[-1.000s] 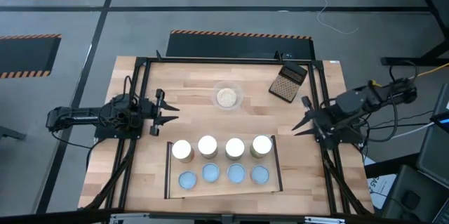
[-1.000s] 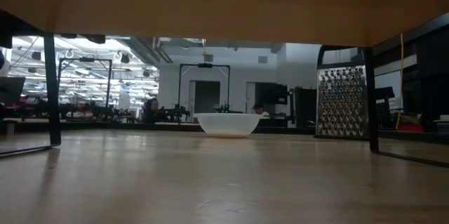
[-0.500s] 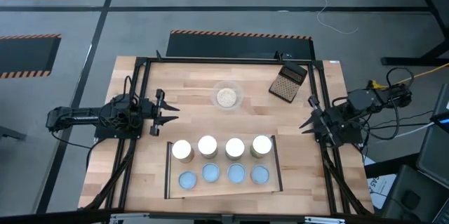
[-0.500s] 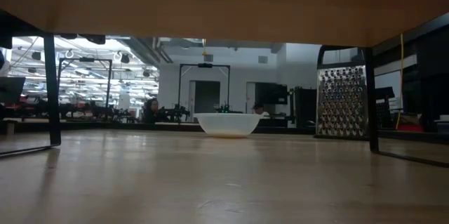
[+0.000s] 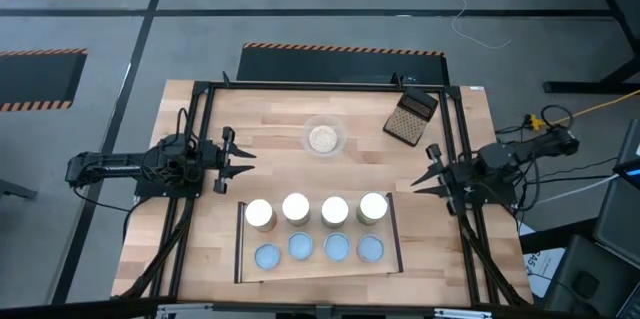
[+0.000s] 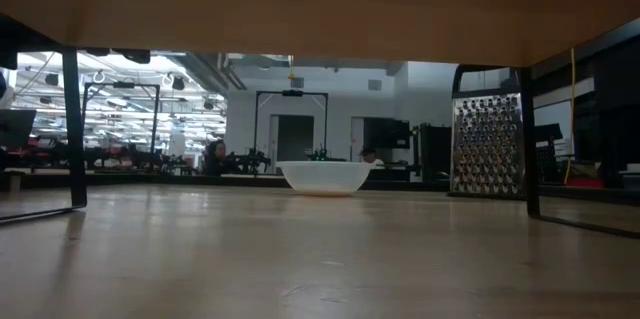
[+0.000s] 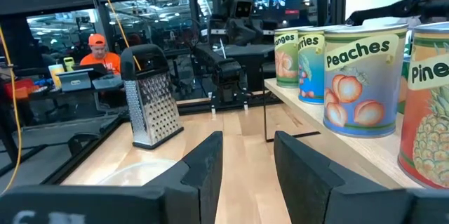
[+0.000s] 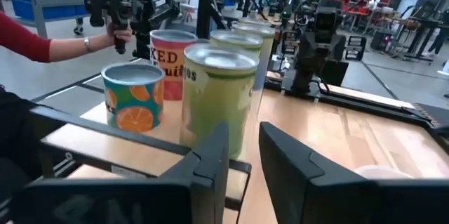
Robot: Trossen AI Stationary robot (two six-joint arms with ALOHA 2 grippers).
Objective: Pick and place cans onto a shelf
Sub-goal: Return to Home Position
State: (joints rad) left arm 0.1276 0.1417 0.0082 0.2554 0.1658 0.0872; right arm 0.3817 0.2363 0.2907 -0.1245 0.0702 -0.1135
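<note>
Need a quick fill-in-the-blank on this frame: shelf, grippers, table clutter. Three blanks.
The shelf holds ___ cans, in two rows of four.
The left gripper and the right gripper are both ___, with nothing between their fingers.
The grater sits nearer the ___ arm than the bowl does.
Missing words: eight; open; right.

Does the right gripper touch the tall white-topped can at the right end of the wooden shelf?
Apart. The high view shows bare wooden tabletop between the right gripper and the tall white-topped can.
</note>
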